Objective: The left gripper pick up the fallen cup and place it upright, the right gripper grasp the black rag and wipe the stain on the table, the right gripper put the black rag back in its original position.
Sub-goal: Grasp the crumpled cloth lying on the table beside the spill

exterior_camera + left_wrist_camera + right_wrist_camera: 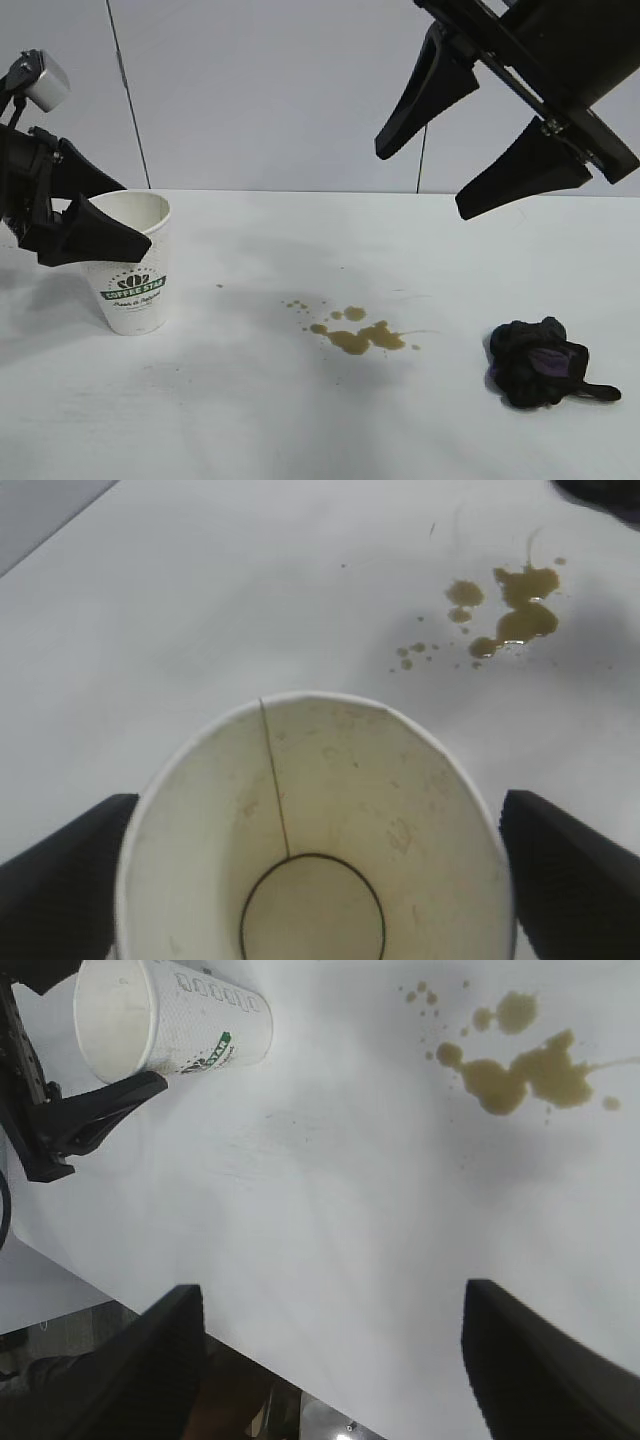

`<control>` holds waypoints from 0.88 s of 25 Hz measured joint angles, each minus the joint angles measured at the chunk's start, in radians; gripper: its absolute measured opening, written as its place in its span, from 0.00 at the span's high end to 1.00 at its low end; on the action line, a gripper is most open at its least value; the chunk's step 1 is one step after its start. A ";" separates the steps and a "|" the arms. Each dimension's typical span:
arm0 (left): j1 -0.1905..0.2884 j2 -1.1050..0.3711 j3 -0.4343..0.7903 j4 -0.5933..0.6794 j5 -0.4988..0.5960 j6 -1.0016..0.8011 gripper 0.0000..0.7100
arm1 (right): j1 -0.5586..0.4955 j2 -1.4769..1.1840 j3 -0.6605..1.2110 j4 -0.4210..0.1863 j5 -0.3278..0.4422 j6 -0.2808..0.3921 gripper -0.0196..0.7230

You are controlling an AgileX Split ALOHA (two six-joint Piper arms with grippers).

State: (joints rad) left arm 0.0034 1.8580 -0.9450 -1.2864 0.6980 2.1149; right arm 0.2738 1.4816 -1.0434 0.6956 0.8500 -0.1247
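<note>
The white cup (135,262) with its green COFFEE STAR band stands upright on the table (300,420) at the left. My left gripper (135,215) has one finger on each side of its rim and touches it; the left wrist view looks down into the empty cup (320,850) between the fingers (570,870). The brown stain (360,335) lies mid-table and shows in both wrist views (515,610) (520,1065). The black rag (540,362) with purple patches lies at the right. My right gripper (420,185) hangs open and empty high above the stain and the rag.
The table's edge runs under the right gripper (330,1290) in its wrist view, with dark floor clutter (250,1400) below it. A grey wall (300,90) stands behind the table. The cup (165,1020) and left arm also show there.
</note>
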 joint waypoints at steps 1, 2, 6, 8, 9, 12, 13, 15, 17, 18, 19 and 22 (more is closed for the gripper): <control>0.000 0.000 0.000 0.024 0.000 -0.019 0.04 | 0.000 0.000 0.000 0.000 0.000 0.000 0.31; 0.000 0.000 0.000 0.059 -0.002 -0.048 0.04 | 0.000 0.000 0.000 0.000 0.000 0.000 0.31; 0.000 -0.003 0.000 0.168 -0.024 -0.160 0.04 | 0.000 0.000 0.000 0.000 0.000 0.000 0.31; 0.000 -0.013 0.000 0.245 -0.038 -0.243 0.04 | 0.000 0.000 0.000 0.000 0.000 0.000 0.31; 0.000 -0.024 0.000 0.290 -0.046 -0.299 0.04 | 0.000 0.000 0.000 0.000 0.000 0.000 0.31; 0.000 -0.069 0.000 0.453 -0.078 -0.518 0.04 | 0.000 0.000 0.000 0.000 0.000 0.000 0.31; 0.000 -0.092 0.000 0.524 -0.085 -0.593 0.04 | 0.000 0.000 0.000 0.000 0.000 0.000 0.31; 0.000 -0.143 0.000 0.671 -0.099 -0.780 0.05 | 0.000 0.000 0.000 0.000 0.000 0.000 0.31; 0.000 -0.212 0.000 0.846 -0.108 -0.937 0.10 | 0.000 0.000 0.000 0.000 0.000 0.000 0.31; 0.004 -0.244 0.000 0.917 -0.120 -1.015 0.14 | 0.000 0.000 0.000 0.000 0.000 0.000 0.31; 0.013 -0.284 0.000 0.991 -0.136 -1.089 0.18 | 0.000 0.000 0.000 0.000 0.000 0.000 0.31; 0.068 -0.403 0.000 1.135 -0.217 -1.257 0.26 | 0.000 0.000 0.000 0.000 0.000 0.000 0.31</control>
State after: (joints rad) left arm 0.0711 1.4554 -0.9450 -0.1512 0.4812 0.8579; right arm 0.2738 1.4816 -1.0434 0.6956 0.8500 -0.1247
